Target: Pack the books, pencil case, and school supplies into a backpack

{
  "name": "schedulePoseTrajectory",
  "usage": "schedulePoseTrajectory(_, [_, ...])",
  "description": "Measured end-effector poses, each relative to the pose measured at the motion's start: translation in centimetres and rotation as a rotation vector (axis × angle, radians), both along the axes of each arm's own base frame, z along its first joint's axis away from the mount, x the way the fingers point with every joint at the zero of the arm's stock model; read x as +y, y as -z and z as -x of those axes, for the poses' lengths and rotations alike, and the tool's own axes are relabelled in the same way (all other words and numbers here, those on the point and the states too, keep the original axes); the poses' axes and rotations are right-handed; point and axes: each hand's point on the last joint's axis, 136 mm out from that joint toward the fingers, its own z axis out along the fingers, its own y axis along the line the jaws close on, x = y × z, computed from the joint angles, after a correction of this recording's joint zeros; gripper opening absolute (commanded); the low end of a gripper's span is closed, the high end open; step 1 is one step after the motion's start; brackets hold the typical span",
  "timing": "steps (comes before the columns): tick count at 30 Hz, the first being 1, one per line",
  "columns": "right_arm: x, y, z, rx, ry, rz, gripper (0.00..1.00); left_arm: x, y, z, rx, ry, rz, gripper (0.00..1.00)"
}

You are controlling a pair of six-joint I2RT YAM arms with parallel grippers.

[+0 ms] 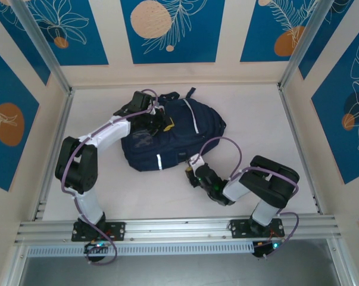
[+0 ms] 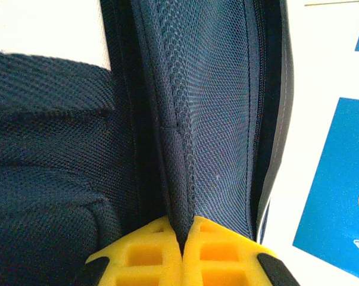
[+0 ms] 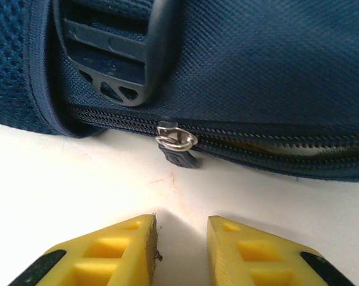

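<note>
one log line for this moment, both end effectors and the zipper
left end effector: shut on backpack fabric | right end effector: open, facing zipper pull, not touching
</note>
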Motion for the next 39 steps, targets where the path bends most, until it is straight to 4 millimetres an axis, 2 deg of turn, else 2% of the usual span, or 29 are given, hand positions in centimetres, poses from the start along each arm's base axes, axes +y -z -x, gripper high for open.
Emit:
schedulePoseTrajectory(9, [1.7, -0.4, -2.4, -0.028, 0.023, -0.006, 0.32, 0.0, -0.1, 0.0, -0.002, -0.001, 0.002, 0.00])
schedulePoseTrajectory(10, [1.9, -0.5, -2.6, -0.031, 0.025, -0.006, 0.30, 0.0, -0.1, 0.0, -0.001, -0.001, 0.002, 0.00])
schedulePoseTrajectory(14, [1.9, -0.5, -3.4, -0.037, 0.041, 0.016, 0.12, 0.4, -0.1, -0.2, 0.002, -0.010, 0.006, 0.00])
schedulePoseTrajectory(18, [1.5, -0.5, -4.0, -0.034, 0.062, 0.023, 0.06, 0.6, -0.1, -0.4, 0.002, -0.017, 0.006, 0.00])
schedulePoseTrajectory(30, [0.1, -0.6, -3.7, -0.031, 0.012, 0.064, 0.00, 0.9, -0.1, -0.6, 0.004, -0.022, 0.004, 0.00])
schedulePoseTrajectory(39, [0.1, -0.9, -3.4, -0.021, -0.068, 0.091, 0.00, 1.0, 0.0, -0.5, 0.002, -0.018, -0.001, 0.00])
